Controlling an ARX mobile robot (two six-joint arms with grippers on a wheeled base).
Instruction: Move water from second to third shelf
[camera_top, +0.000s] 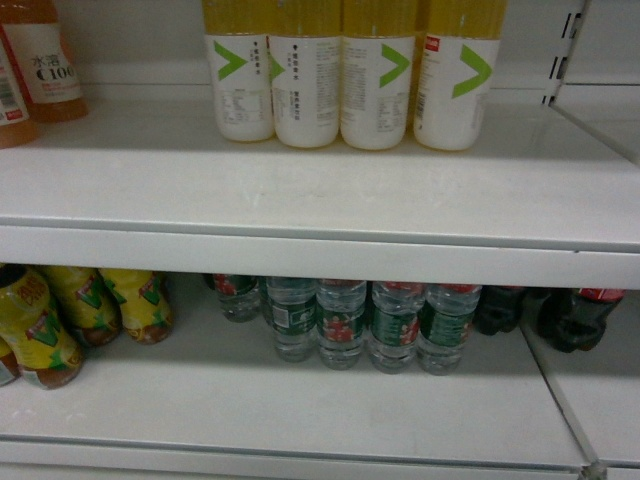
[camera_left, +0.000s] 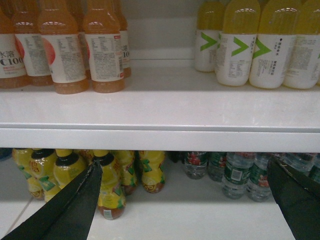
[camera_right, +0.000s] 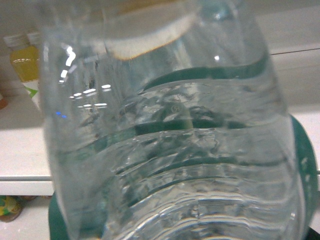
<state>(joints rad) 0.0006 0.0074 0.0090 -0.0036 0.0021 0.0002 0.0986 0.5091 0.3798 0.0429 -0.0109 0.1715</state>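
Water bottle: pressed up close to the right wrist camera, filling nearly that whole view. Clear, ribbed, dark green label showing through the plastic. Sits in front of a white shelf edge; behind it at left, a yellow drink bottle standing on that shelf. Not found in the head view.

Right gripper: hidden behind the bottle; cannot tell whether clamped, together or apart.

Left gripper: two dark fingers spread wide at the lower corners of the left wrist view, jaws apart, nothing between them. Held level with the lower shelf opening, touching no bottle.

Head view, upper shelf: four white-labelled yellow bottles with green chevrons in a row at the back; orange drink bottles at far left. Wide bare board in front of both.

Head view, lower shelf: cluster of green-labelled water bottles in the middle, upright, touching one another. Yellow-labelled bottles to the left, well apart from the cluster. Dark cola bottles with red labels just beside it at right.

Left wrist view: same two levels, orange bottles and chevron bottles above, yellow-labelled bottles and water below.
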